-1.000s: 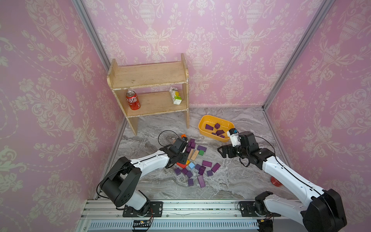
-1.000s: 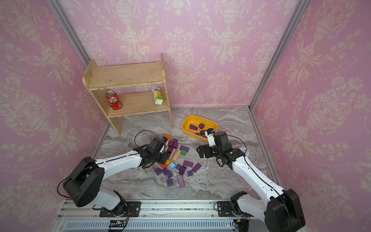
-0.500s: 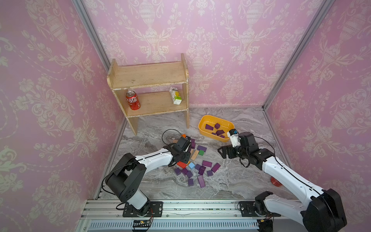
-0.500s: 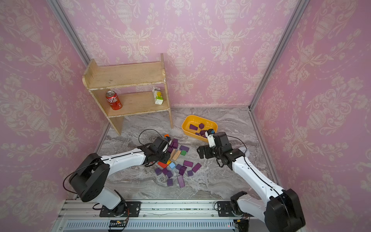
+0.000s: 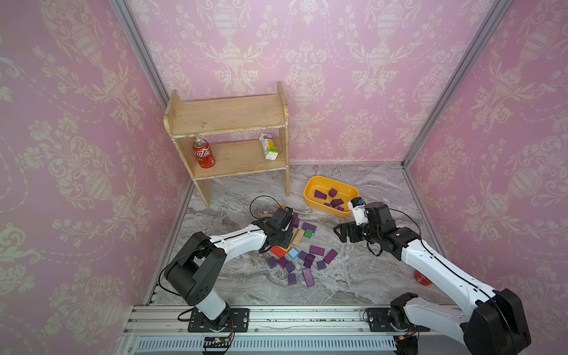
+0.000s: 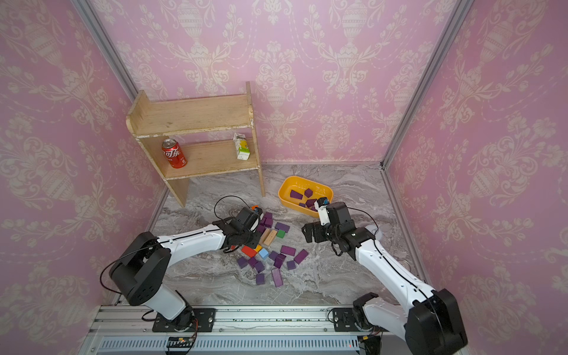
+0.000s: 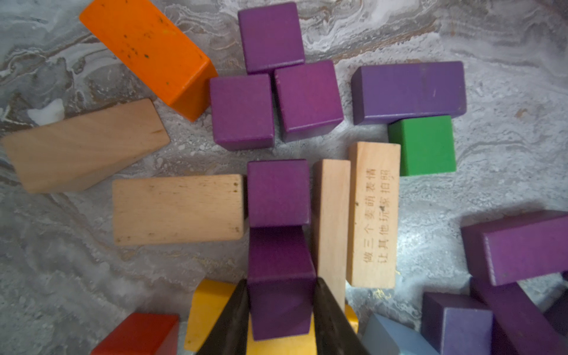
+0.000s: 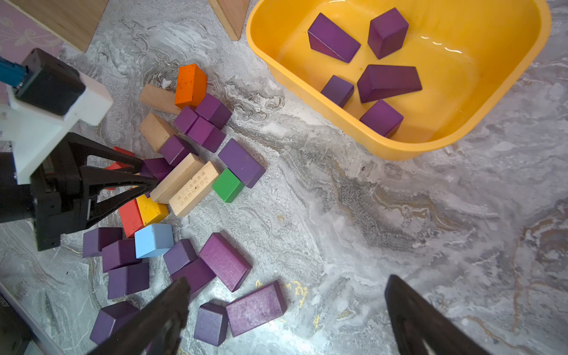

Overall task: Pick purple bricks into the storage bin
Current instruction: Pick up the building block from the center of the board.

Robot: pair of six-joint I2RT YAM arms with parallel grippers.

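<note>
Purple brick (image 7: pixel 280 276), lower centre of left wrist view: my left pincer (image 7: pixel 281 287) just clamped it. Right pincer (image 8: pixel 287 281) wide, empty. Bin (image 8: pixel 430 144) next.

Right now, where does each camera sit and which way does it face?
Top views: high above the rail, looking down at shelf, storage bin; both arms show.
Left wrist: on left arm, looking down; left jaws shut on a purple brick.
Right wrist: on right arm, facing storage bin and pile; right jaws open.
Shared: both wrist views show the green block.
</note>
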